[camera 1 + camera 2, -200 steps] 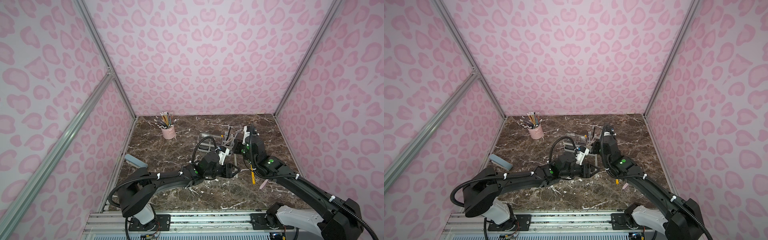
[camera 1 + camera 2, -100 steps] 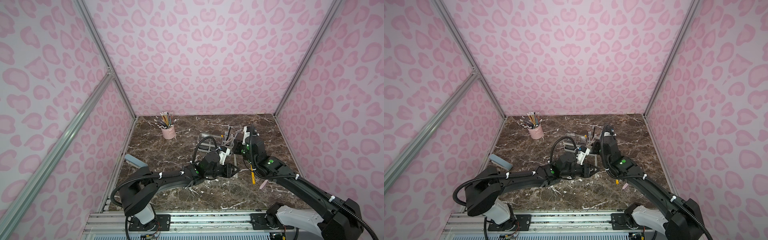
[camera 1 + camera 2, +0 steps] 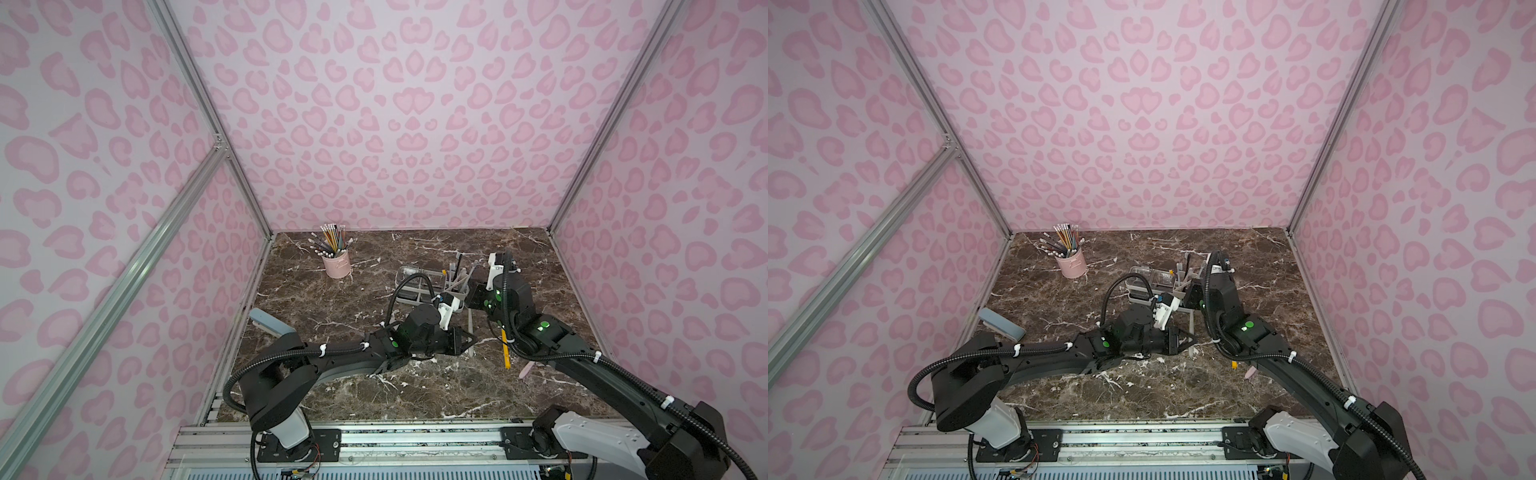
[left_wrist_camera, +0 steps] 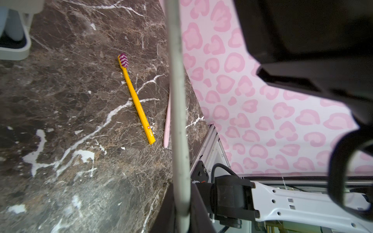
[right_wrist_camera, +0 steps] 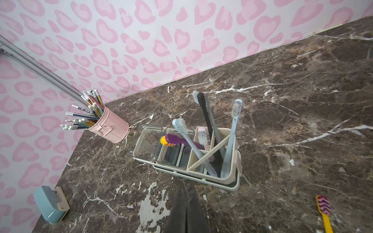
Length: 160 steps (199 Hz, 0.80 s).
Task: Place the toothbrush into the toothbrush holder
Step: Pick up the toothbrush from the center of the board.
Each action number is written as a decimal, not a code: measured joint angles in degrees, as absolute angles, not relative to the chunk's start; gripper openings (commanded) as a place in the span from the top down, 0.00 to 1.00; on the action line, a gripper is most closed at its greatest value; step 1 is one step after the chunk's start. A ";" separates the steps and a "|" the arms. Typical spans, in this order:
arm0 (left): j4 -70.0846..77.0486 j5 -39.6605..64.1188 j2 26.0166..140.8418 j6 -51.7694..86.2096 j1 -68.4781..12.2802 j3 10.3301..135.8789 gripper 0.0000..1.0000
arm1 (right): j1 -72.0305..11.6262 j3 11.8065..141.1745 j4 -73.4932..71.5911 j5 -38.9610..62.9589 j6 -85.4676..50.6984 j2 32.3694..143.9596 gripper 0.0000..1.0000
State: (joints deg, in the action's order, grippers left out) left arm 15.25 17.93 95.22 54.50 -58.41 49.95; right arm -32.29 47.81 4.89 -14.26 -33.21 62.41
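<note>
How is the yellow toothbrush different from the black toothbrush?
The yellow toothbrush lies flat on the marble table. The black toothbrush stands leaning in the toothbrush holder. The yellow toothbrush has purple-and-white bristles, while the black toothbrush has light grey bristles. The yellow toothbrush is outside the holder, and the black toothbrush shares it with other brushes. Both are long, thin toothbrushes.

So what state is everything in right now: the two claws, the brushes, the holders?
Left gripper: shut on the grey toothbrush.
Right gripper: shut, holding nothing.
Toothbrush holder: upright, several brushes standing in its slots.
Purple toothbrush: leaning over the clear boxes.
Yellow toothbrush: lying flat on the table.
Pink toothbrush: lying flat, partly hidden.
Pencil cup: upright, full of pencils.
</note>
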 measured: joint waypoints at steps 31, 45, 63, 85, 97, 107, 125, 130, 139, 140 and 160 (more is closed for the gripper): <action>15.22 17.61 95.20 54.17 -58.39 49.95 0.97 | -32.29 47.72 4.86 -14.28 -33.19 61.71 0.97; 14.94 17.61 95.13 53.91 -58.46 49.95 0.97 | -32.29 47.42 4.93 -14.28 -33.21 61.14 0.89; 14.11 17.37 94.54 53.17 -58.52 49.95 0.97 | -32.29 46.98 4.95 -14.26 -33.21 59.96 0.74; 12.12 15.51 93.38 51.94 -58.57 50.13 0.97 | -32.23 46.65 4.80 -14.26 -33.17 58.02 0.62; 10.92 14.55 92.79 51.03 -58.57 50.17 0.97 | -32.23 46.78 4.82 -14.24 -33.15 57.47 0.54; 9.89 13.74 92.40 50.57 -58.57 50.26 0.97 | -32.12 46.81 4.86 -14.20 -32.99 57.23 0.45; 7.70 12.32 92.20 49.43 -58.57 50.65 0.97 | -31.27 46.83 5.28 -11.79 -32.95 57.08 0.33; 7.07 11.92 92.18 49.21 -58.57 50.70 0.97 | -30.85 46.83 5.34 -11.05 -32.99 57.06 0.31; 5.96 11.38 92.07 48.38 -58.57 50.70 0.97 | -30.06 46.83 5.45 -9.26 -32.99 57.06 0.27; 5.78 11.31 92.07 48.31 -58.57 50.70 0.97 | -29.98 46.83 5.45 -9.06 -32.99 57.06 0.27; 2.74 9.61 91.33 47.07 -58.57 50.57 0.97 | -27.42 46.83 5.63 -3.01 -33.04 57.12 0.24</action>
